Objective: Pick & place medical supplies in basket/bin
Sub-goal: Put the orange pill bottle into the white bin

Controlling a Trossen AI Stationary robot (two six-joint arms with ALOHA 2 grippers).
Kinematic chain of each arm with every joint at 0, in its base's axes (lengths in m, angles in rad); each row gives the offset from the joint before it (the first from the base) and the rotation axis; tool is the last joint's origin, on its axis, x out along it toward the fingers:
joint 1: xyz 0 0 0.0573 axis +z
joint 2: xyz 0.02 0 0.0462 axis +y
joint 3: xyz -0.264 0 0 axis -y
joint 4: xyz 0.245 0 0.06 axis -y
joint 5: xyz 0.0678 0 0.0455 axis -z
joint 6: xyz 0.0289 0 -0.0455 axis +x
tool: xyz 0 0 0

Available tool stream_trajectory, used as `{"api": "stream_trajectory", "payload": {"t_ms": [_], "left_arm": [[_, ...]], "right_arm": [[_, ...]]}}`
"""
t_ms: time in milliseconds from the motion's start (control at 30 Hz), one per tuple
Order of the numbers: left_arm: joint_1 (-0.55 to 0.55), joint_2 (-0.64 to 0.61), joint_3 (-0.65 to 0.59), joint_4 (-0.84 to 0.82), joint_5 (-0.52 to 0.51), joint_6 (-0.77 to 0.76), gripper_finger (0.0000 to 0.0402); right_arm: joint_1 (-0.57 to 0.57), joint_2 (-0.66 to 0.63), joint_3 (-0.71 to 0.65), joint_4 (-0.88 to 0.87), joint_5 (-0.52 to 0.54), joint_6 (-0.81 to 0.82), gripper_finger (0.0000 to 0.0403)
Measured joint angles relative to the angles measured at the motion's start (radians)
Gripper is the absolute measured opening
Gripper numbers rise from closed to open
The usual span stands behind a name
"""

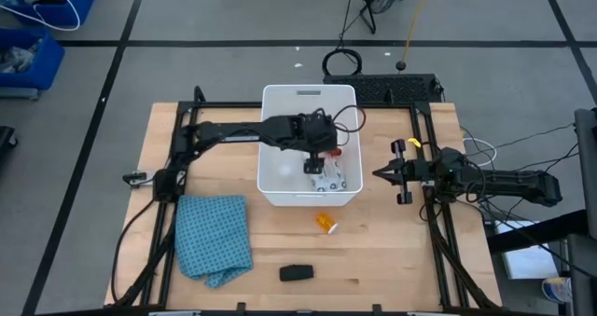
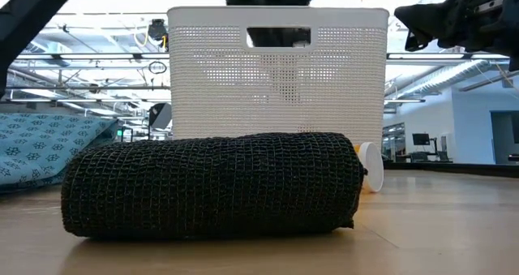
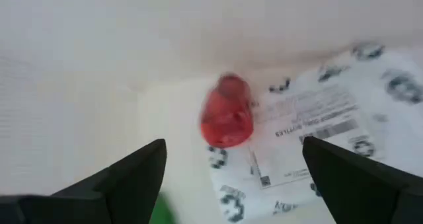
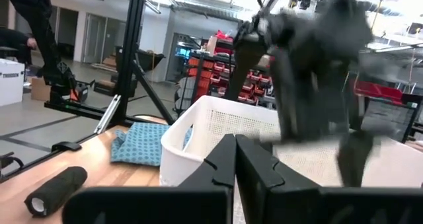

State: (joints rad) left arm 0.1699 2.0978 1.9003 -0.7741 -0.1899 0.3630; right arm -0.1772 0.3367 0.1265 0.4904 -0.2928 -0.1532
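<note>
- Medical supplies, from above: white plastic tub, rectangular with rounded corners, at mid-table on pale wood planks; flat white printed packet lying on its floor toward the right wall. Left gripper down inside the tub just beside the packet. Orange pill bottle with white cap on its side just outside the tub's near wall; black oblong roll nearer the table's front edge; crumpled blue patterned cloth at front left. Right gripper hovering just right of the tub, outside it.
- Table level: roll close to the lens, a coarse black open-weave mesh, cylindrical, lying flat. Behind it the tub, wall finely perforated, handle slot high in the short side. Bottle cap peeking out beside the roll's right end. Cloth heaped at left.
- Left wrist: two dark fingers spread wide apart, gripping nothing. Between them, below, a small red tube, rounded and glossy, resting against the packet; packet glossy, with repeated round dark marks and lines of small print too blurred to read. Sliver of green at the frame edge.
- Right wrist: dark fingers pressed together, empty. Beyond them the tub rim, the left arm's gripper over it, cloth and mesh roll on the wood.
</note>
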Motion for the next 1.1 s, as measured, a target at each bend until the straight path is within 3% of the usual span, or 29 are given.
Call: {"api": "stream_trajectory", "payload": {"t_ms": [167, 267, 400, 533, 633, 800, 967, 1100], "left_arm": [[-0.065, -0.129, 0.096, -0.129, -0.116, 0.009, 0.034], [-0.118, -0.266, 0.085, -0.192, -0.136, -0.014, 0.0304], [-0.201, -0.445, -0.038, -0.241, -0.201, -0.087, 0.0214], [-0.255, -0.63, -0.31, -0.199, -0.263, -0.131, 0.0086], [-0.264, -0.793, -0.587, 0.003, -0.18, -0.148, 0.0015], [-0.264, -1.047, -1.089, 0.583, -0.012, -0.165, 0.0007], [-0.263, -1.191, -1.484, 1.148, -0.001, -0.241, 0.0006], [-0.253, -1.245, -1.684, 1.41, -0.043, -0.262, 0.0004]], "right_arm": [[0.0, 0.0, 0.0, -0.001, 0.0, 0.01, 0.0], [0.0, 0.0, 0.0, -0.002, -0.001, 0.011, 0.0], [0.0, 0.0, 0.0, -0.009, -0.001, 0.01, 0.0], [0.0, 0.0, 0.0, -0.021, -0.001, 0.011, 0.0], [0.0, 0.0, 0.0, -0.029, -0.001, 0.011, 0.0], [0.0, 0.0, 0.0, -0.03, -0.001, 0.011, 0.0], [0.0, 0.0, 0.0, -0.025, 0.001, 0.001, 0.0], [0.0, 0.0, 0.0, -0.024, 0.001, -0.014, 0.0]]}}
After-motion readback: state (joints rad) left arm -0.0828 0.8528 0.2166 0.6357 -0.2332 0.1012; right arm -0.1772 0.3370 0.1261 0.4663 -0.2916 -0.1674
